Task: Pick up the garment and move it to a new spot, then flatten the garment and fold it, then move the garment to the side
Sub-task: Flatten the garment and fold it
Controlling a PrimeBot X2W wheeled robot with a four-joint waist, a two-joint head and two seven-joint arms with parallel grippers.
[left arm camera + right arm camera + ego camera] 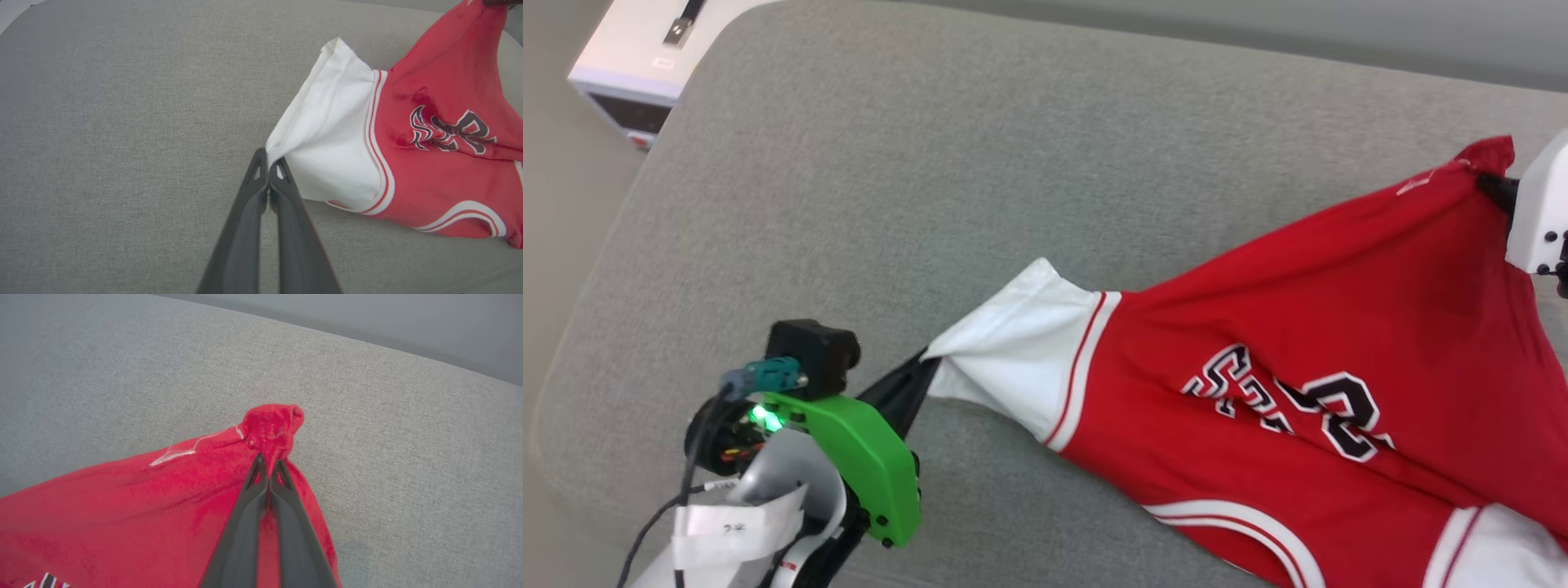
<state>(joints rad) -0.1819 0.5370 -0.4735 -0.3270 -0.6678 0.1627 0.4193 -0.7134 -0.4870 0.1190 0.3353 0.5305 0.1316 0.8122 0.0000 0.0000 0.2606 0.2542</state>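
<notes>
The garment [1282, 343], a red T-shirt with white sleeves and black-and-white lettering, stretches across the right half of the grey cushion. My left gripper [921, 359] is shut on the edge of one white sleeve [327, 134]; in the left wrist view its fingertips pinch the sleeve's corner at my left gripper [268, 157]. My right gripper [1486, 181] is shut on a bunched red corner of the garment [271, 426] at the far right; in the right wrist view my right gripper [267, 462] has its dark fingers closed on that tuft. The fabric between both grips is pulled taut and lifted.
A broad grey upholstered cushion [931, 180] lies under everything, with bare fabric to the left and back. A white box-like device [645, 57] stands off the cushion at the upper left. The cushion's far edge [367, 339] runs behind the right gripper.
</notes>
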